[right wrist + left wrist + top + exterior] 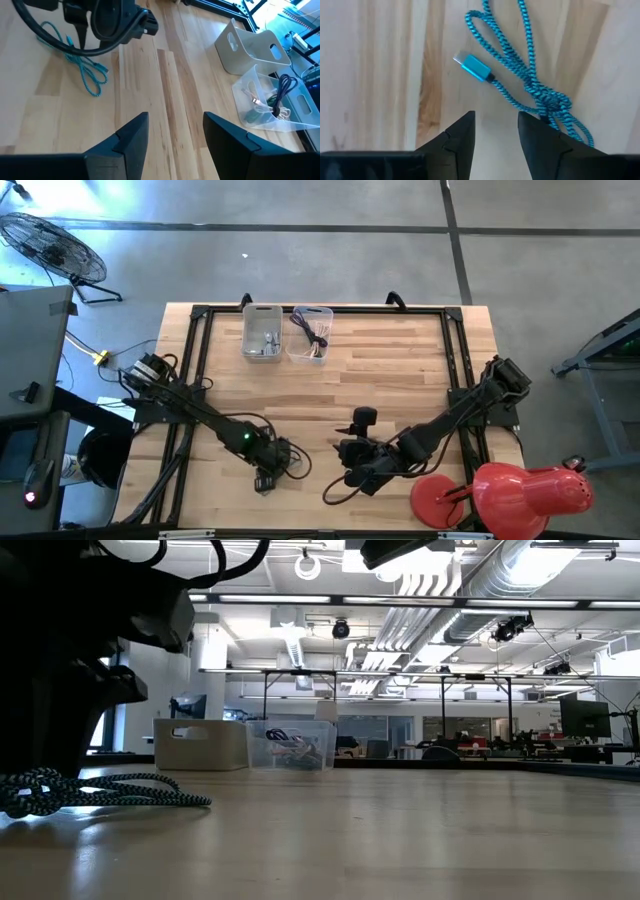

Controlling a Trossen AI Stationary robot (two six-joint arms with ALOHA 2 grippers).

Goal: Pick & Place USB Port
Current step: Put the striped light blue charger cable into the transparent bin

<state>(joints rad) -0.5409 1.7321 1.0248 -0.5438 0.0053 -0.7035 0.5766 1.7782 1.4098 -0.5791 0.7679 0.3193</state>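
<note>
A teal braided USB cable lies loosely looped and knotted on the wooden table, its blue plug flat on the wood. My left gripper is open just above it near the table's near edge, touching nothing. The right wrist view shows the same cable under the left arm. In the low view the cable lies at the left. My right gripper is open and hovers to the right of the left one, pointing toward the far-left.
A white bin and a clear bin holding cables stand side by side at the far edge. A red lamp sits at the near right corner. Black frame rails run along the table's sides. Bare wood lies between the arms and the bins.
</note>
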